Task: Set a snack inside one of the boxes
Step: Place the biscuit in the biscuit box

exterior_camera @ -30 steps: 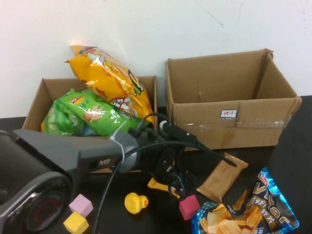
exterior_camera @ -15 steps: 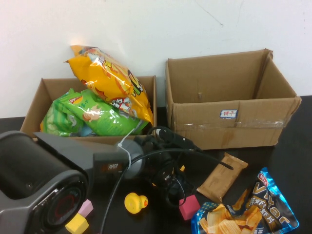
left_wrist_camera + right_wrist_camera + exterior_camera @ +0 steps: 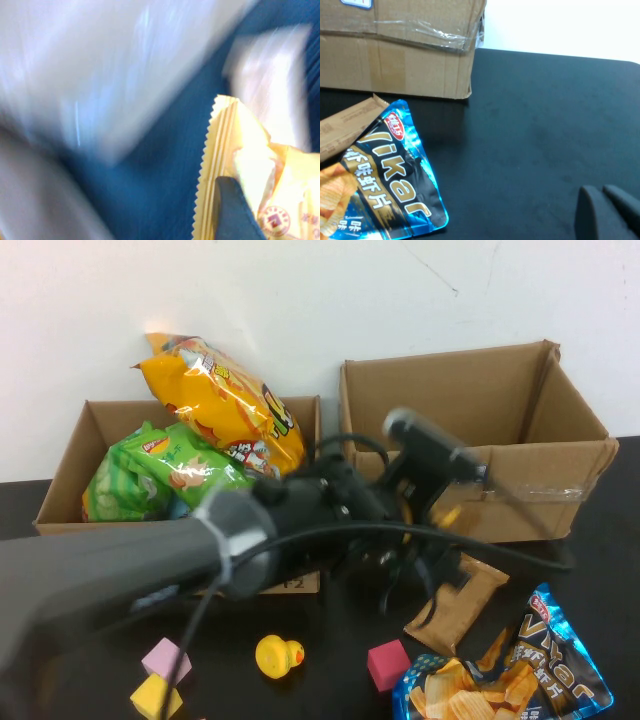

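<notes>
the left gripper [image 3: 235, 200] was pinching a small yellow snack packet [image 3: 250, 165] by its crimped edge, one dark finger lying across the wrapper. in the high view the left arm [image 3: 300, 525] stretched across the counter [image 3: 600, 570] to just before the empty right-hand cardboard box [image 3: 470, 455], the packet hidden behind it there. the step in hand looked like the carry. next the packet would need to clear the box's front wall before the fingers let go. the right gripper [image 3: 607, 212] hovered well above bare counter beside the blue chip bag [image 3: 390, 170], its fingers pressed together and empty.
</notes>
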